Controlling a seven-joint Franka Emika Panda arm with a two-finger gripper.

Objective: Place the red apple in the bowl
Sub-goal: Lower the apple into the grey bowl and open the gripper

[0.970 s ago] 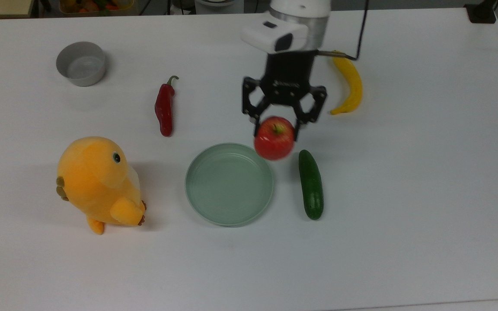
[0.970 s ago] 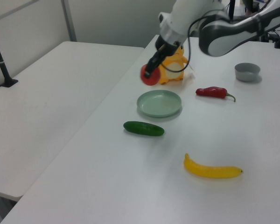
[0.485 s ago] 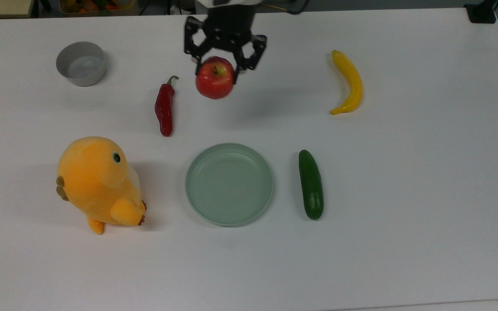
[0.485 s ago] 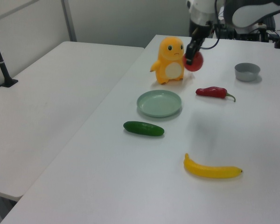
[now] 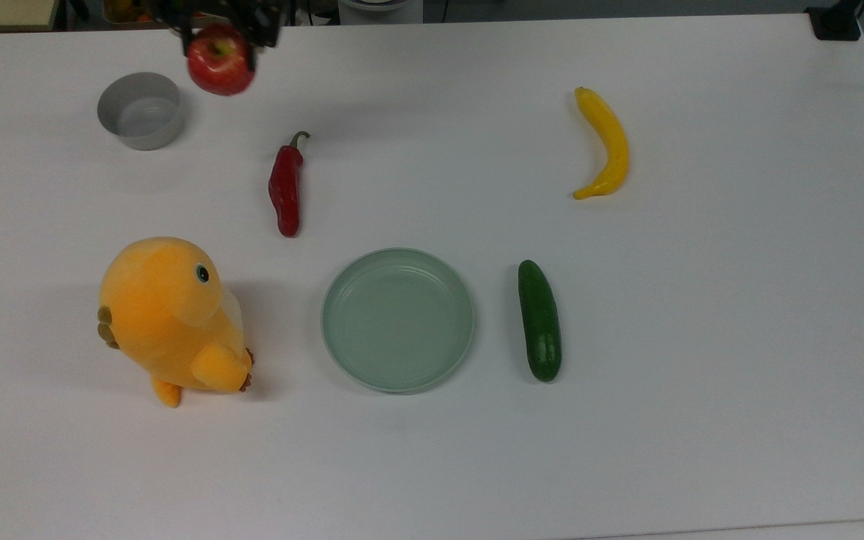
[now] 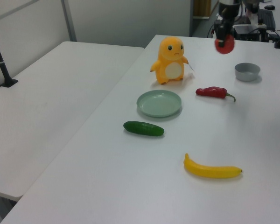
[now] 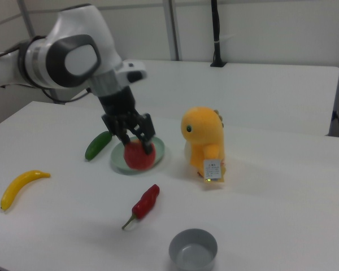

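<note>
The pincer (image 7: 134, 140) is clamped on the red apple (image 5: 220, 58), lifted off the table (image 5: 702, 300) near its far edge. The bowl (image 5: 139, 110) stands empty just beside; lowering and release remain.

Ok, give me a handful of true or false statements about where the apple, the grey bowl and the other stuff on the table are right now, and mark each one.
1. The hand grips the red apple above the table. True.
2. The red apple already sits in the bowl. False: the bowl is empty, and in the top view the apple hangs to the bowl's upper right.
3. The green dish holds the cucumber. False: the dish is empty, and the cucumber lies beside it on the table.
4. In the top view, the chili pepper lies between the bowl and the banana. True.
5. The plush toy lies tipped over. False: it stands upright.
</note>
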